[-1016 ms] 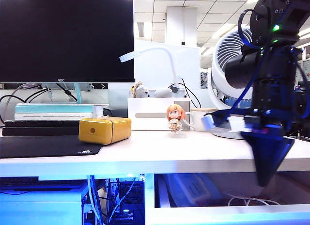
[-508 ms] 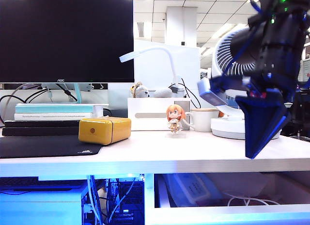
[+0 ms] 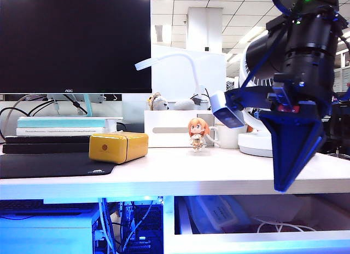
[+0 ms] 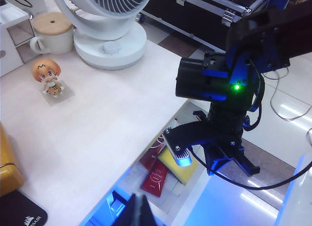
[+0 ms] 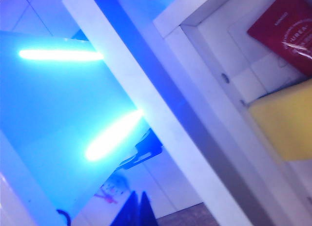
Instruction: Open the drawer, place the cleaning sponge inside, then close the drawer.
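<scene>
Left gripper [image 4: 139, 211], black fingers pressed together, hangs above the pale wooden desk [image 4: 107, 119] edge. Below it, the wide white drawer [image 4: 192, 201] stands open; the yellow foam cleaning sponge [image 4: 181, 170] lies inside beside a red packet [image 4: 155, 179]. Right gripper [image 3: 285, 183], blue-black fingers nearly closed, points down over the drawer.

The tabletop [image 3: 180, 172] looks like pale wood-grain laminate, smooth and faintly satin; the rounded yellow box [image 3: 118, 146] has a glossy hard shell; the mouse pad [image 3: 52, 165] is matt black cloth; the mug [image 4: 48, 33] is glossy white ceramic with a light wooden lid; the fan [image 4: 109, 21] is smooth white plastic; the drawer [image 5: 195, 123] front is smooth white board; the cleaning sponge [image 5: 285, 123] looks matt yellow foam; beside it lies a shiny red packet [image 5: 287, 26].
</scene>
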